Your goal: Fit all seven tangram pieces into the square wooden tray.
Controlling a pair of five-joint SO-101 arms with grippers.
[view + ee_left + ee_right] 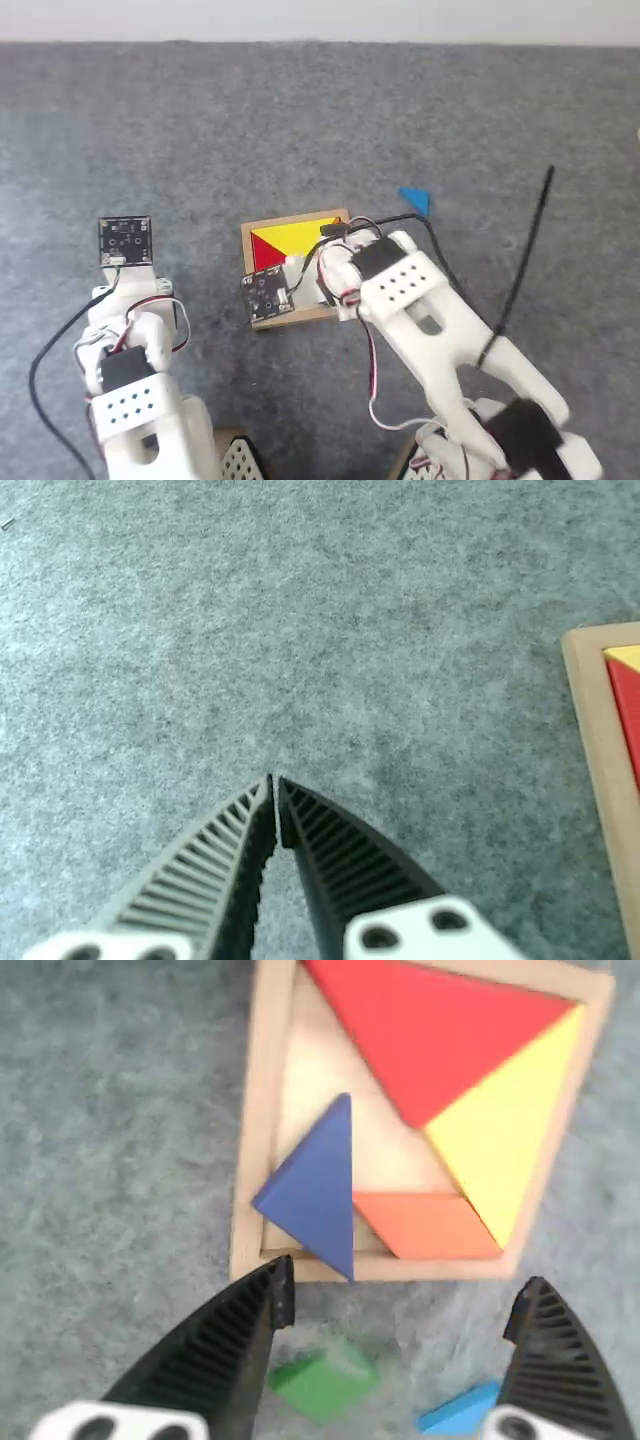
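The square wooden tray holds a large red triangle, a large yellow triangle and an orange parallelogram. A dark blue triangle lies askew, with two corners up on the tray's rim. My right gripper hangs open just outside that rim. Between its fingers, on the carpet, lie a green square and a light blue piece. My left gripper is shut on nothing, over bare carpet beside the tray's corner. In the high view the right arm covers the tray's near half.
A small light blue triangle lies on the grey carpet beyond the tray's far right corner. A black cable rises from the right arm. The left arm stands well left of the tray, with open carpet around it.
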